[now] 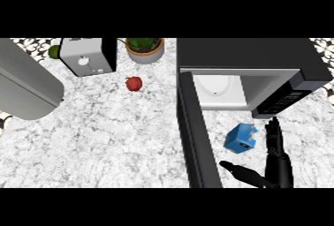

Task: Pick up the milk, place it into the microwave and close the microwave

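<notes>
Far off to the left of my right hand [279, 163], a big grey shape [26, 88] lies across the worktop [117, 141]. It may be an appliance; my left hand shows nowhere. Next come a toaster [88, 57] and a potted plant [145, 47], well ahead of my hand and to its left, with a small red fruit [134, 83] a little nearer. None of these matter for the job.

Closer in, the microwave [261, 55] stands ahead of my fingers with its door [195, 137] swung fully out, a long dark band running back toward me on my left. Inside, a white plate [218, 88] shows on the floor of the oven, and the control panel [284, 101] sits just beyond my fingertips.

The milk [241, 137], a small blue carton, stands on the worktop between the door and my hand, just beside my fingers. I cannot tell whether it touches them.

My right hand is spread wide and holds nothing: fingers straight, pointing toward the oven, thumb splayed out left beneath the carton.

I judge the carton to be light, with smooth card walls that give if squeezed. I would take it across the middle of its body, thumb on one flat face and fingers on the opposite one, keeping it upright.
</notes>
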Tool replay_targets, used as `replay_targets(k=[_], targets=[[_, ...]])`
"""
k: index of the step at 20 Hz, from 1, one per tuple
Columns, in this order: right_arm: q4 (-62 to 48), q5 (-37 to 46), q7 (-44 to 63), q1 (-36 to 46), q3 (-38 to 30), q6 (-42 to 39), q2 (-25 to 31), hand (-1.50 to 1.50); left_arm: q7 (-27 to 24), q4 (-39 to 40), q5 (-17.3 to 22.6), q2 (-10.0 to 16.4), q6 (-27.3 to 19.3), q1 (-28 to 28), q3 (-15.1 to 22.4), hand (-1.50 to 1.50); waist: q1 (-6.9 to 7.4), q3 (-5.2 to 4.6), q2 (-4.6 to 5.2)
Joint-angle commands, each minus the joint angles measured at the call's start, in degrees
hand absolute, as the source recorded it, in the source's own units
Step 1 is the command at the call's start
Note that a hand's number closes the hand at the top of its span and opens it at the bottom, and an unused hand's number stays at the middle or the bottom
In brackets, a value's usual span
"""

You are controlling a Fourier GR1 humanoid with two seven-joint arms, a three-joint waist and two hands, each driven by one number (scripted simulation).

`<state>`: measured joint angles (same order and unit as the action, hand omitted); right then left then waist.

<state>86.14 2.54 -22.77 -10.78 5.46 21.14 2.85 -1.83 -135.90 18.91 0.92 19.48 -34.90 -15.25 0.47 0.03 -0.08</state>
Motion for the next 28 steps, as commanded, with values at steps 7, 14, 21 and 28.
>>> replay_targets(k=[7, 14, 21, 28], targets=[[-10.7, -0.8, -7.1, 3.7, -4.1, -2.1, 1.0, -1.5, 2.2, -3.4, 2.7, -0.9, 1.9, 0.1, -2.1, -1.5, -0.11, -0.02, 0.02], [-26.8, 0.0, -16.7, 11.8, -7.2, 0.1, -1.4, -1.5, 1.3, -2.5, 4.7, -0.7, 3.6, 0.0, -4.7, -1.5, 0.1, -0.01, 0.06], [-42.9, -3.7, -23.8, 21.4, -13.1, -5.7, 1.8, 1.5, -2.8, -1.0, 5.1, -0.9, 4.9, -3.0, -4.0, -1.5, 0.56, 0.02, 0.11], [-42.2, -0.6, -30.6, 23.9, -11.6, -4.0, 2.4, 1.5, -0.5, 0.1, 5.0, -0.9, 3.9, 0.3, -4.9, -1.5, 0.06, 0.0, 0.1]])
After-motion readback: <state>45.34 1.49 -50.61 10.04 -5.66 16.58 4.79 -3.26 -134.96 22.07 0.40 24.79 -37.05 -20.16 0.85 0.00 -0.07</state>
